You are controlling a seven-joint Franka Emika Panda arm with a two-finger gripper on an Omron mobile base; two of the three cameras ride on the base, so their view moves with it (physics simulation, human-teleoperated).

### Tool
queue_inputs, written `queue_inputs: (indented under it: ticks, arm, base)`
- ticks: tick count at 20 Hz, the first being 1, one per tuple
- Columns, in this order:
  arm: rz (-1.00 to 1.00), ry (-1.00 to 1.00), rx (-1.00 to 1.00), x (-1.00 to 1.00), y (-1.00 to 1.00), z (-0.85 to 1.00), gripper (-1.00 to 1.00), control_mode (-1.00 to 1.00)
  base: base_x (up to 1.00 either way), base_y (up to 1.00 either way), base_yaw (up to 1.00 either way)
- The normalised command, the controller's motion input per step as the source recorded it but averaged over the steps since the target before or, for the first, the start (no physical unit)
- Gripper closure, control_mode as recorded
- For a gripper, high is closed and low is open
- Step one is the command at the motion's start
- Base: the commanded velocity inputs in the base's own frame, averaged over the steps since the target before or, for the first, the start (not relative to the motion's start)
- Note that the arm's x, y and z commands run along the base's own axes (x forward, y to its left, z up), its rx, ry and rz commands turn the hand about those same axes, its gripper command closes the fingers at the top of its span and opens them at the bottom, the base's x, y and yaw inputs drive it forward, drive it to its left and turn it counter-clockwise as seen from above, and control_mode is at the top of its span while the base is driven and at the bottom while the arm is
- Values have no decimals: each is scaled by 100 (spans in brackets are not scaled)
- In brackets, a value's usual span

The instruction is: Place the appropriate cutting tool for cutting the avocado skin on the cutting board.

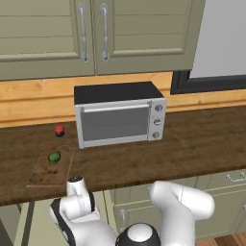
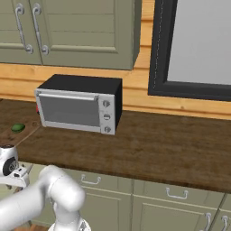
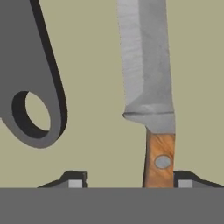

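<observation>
In the hand view the cutting tool (image 3: 148, 78) lies on a flat beige surface, its silver blade pointing up the picture and its wooden handle (image 3: 159, 162) running down between my fingertips. My gripper (image 3: 130, 181) is open around the handle: the right tip sits next to it, and a wide gap separates the left tip from it. On the wooden counter the cutting board (image 1: 45, 175) lies at the left, with the avocado (image 1: 54, 156) (image 2: 18, 127) resting on its far end. My arm reaches down in front of the counter edge below the board.
A dark grey tool with a ring-shaped head (image 3: 30, 87) lies left of the knife. A silver toaster oven (image 1: 119, 115) (image 2: 79, 108) stands on the counter right of the board, and a small red-and-black object (image 1: 59, 130) sits behind the board. Cabinets hang above.
</observation>
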Motion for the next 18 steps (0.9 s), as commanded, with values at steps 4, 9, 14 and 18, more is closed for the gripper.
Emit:
queue_inputs:
  ticks: [4, 9, 14, 18]
  arm:
    - [0, -3, 18, -34, -23, -17, 100, -100]
    - [0, -3, 14, -21, -11, 0, 100, -100]
    - [0, 0, 5, 0, 0, 5, 100, -100]
    - [0, 0, 0, -4, 0, 76, 100, -100]
  base:
    - [0, 0, 0]
    - [0, 0, 0]
    - [0, 0, 0]
    - [0, 0, 0]
